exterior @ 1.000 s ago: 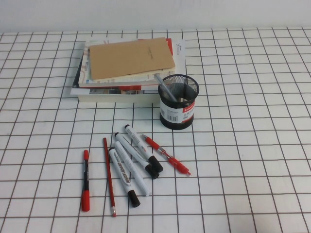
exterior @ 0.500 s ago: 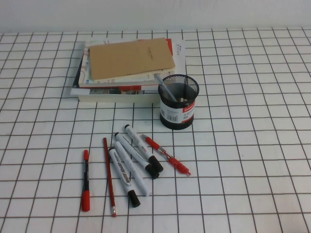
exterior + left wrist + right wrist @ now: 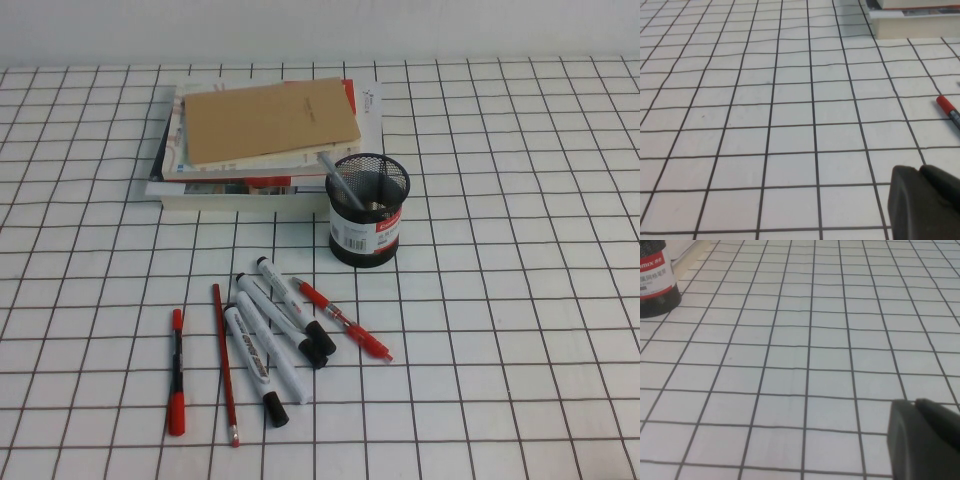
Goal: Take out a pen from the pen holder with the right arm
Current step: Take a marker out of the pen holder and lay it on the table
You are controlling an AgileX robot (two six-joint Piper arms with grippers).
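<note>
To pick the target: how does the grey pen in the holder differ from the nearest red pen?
The grey pen leans in the holder, the red pen lies flat on the table. The grey pen is half hidden, the red pen fully visible. Both untouched: left gripper and right gripper hang low over the table.

pen holder [image 3: 368,208]: black metal mesh, glossy paper label. pen [image 3: 338,178] in it: grey plastic. bench [image 3: 520,300]: smooth matt white, dark grid lines. notebook [image 3: 270,120]: matt brown kraft paper. markers [image 3: 262,352]: glossy white plastic. left hand [image 3: 922,172] and right hand [image 3: 916,407], both low over bench: matt black plastic.
</note>
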